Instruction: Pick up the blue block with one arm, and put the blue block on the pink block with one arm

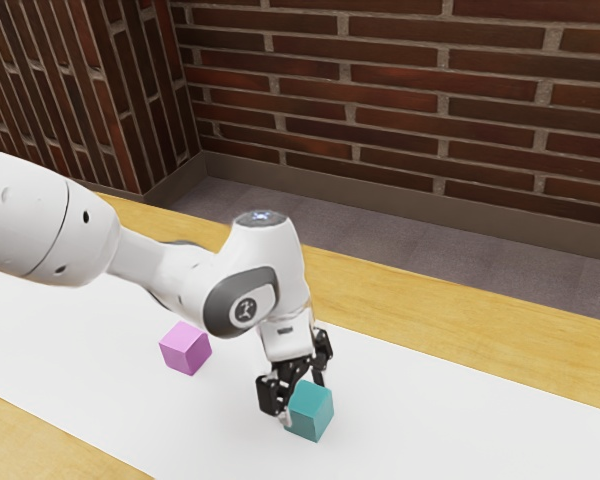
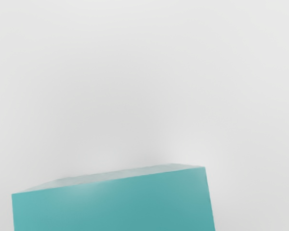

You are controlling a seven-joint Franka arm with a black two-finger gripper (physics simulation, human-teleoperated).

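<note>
exterior view / markings: small white emblem on a round grey cap on the arm's wrist joint, too small to read as letters
exterior view / arm: white, enters from the left edge of the frame, bends down to lower centre
exterior view / pincer: black gripper at lower centre, pointing down and tilted, right against the upper left side of the blue block
exterior view / pincer state: cannot tell whether it is pinching the block or merely set around it; the block hides part of it
exterior view / task thing: blue block, teal in shade, lower centre of the frame, on or just above the white mat; contact with the mat unclear
exterior view / target: pink block left of centre, flat on the white mat, apart from the blue block, top face bare
exterior view / in the way: the arm's wrist hangs above the space between the two blocks
exterior view / surroundings: wooden table under the mat, grey floor beyond, red brick wall across the top and upper left
wrist view / task thing: blue block large, just under the hand, top face and one side face showing, slightly turned
wrist view / surface: plain white mat beyond the block
wrist view / markings: block faces plain teal
</note>
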